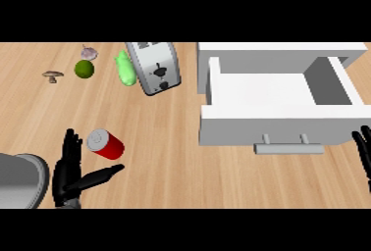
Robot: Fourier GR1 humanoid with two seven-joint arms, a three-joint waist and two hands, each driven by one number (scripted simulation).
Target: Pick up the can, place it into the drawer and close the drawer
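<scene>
Nearest me, my left hand (71, 169) sits at the lower left of the bench (167, 162), fingers straight and pointing away, thumb splayed out to the right, gripping nothing. Its forearm is cut off by the bottom of my view. Beside it, at the left edge, I see a grey rounded object (18, 179) that is cropped, and I cannot tell what it is.

Just beyond the thumb stands the can (106, 143), upright on the wood, red body with a silver-grey lid facing up. It sits right beside my fingers; I cannot tell whether it touches them. I read no label or writing on it.

At the right edge only the fingers of my right hand (363, 147) show, straight and upright, resting.

Further out, the white drawer (279, 117) stands pulled open, its grey handle (288, 147) toward me.

Farthest are a toaster (154, 68), a pale green vegetable (126, 69), a lime-like fruit (85, 68), a mushroom (53, 75) and a garlic bulb (88, 51).
</scene>
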